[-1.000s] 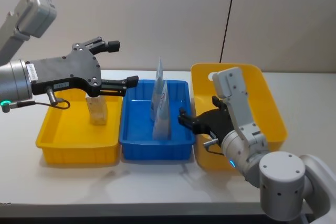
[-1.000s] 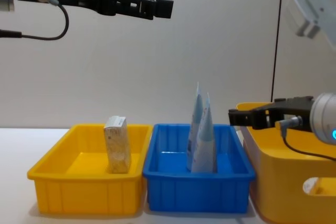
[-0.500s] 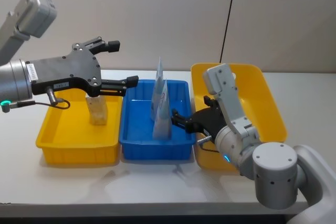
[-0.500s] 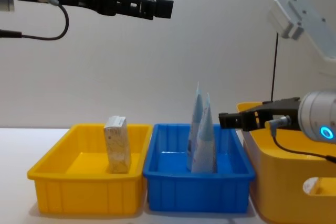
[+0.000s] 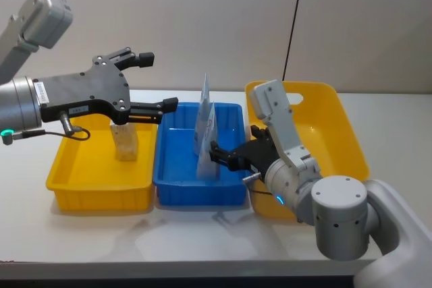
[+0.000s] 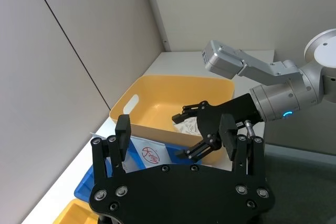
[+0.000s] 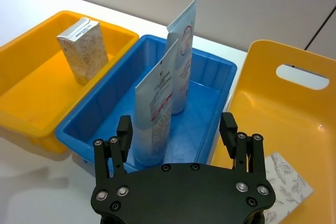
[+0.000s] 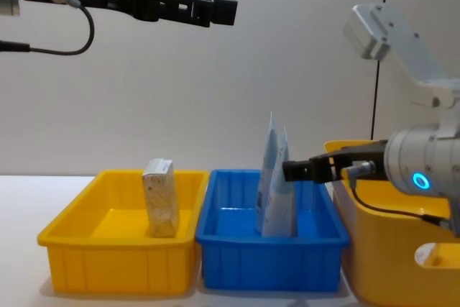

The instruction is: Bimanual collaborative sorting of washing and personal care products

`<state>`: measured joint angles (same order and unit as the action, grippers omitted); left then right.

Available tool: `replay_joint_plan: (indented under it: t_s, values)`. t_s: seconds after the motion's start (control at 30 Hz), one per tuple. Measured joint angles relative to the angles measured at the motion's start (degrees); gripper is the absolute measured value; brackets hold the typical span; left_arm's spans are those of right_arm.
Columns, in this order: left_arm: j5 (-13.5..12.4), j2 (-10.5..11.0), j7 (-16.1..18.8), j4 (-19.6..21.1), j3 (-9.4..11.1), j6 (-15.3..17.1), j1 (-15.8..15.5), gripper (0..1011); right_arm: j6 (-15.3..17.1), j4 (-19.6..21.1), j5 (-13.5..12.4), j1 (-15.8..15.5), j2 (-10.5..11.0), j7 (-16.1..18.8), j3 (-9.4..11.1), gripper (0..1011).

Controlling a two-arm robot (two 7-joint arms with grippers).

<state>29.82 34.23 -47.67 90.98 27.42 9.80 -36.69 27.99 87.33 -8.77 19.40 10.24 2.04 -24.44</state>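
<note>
The right gripper [image 5: 217, 154], jaws spread and apparently empty, is held beside the tall pale-blue tapering tubes [image 5: 206, 141]; the left gripper [image 5: 156, 82], jaws released, is held high above the yellow tray.

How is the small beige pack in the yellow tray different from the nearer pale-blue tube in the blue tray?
The small beige speckled pack is a short, blocky box; the nearer pale-blue tube is tall and tapers to a thin top edge. The pack stands alone in the yellow tray; the tube has a second tube beside it in the blue tray. Both stand upright.

Two pale-blue tubes [image 5: 206, 141] upright in blue tray [image 5: 177, 190], beige speckled pack [image 5: 124, 141] upright in yellow tray [image 5: 81, 190], marbled white pack [image 7: 283, 186] flat in basket [image 7: 294, 114]
</note>
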Motion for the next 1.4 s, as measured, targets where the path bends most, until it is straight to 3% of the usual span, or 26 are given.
replay_joint_plan:
  t_s: [0.67,1.27,1.4]
  values:
    - [0.00,0.00,0.00,0.00,0.00,0.00,0.00,1003,-1.96,-5.09,2.11,2.49,-3.16,-0.92,-0.90,1004]
    - [0.00,0.00,0.00,0.00,0.00,0.00,0.00,1002,-3.93,-13.41,4.52,6.84,-6.91,-2.30,-1.93,1003]
    - [0.00,0.00,0.00,0.01,0.00,0.00,0.00,1002,-4.16,-14.78,4.88,7.50,-7.50,-2.51,-2.01,946]
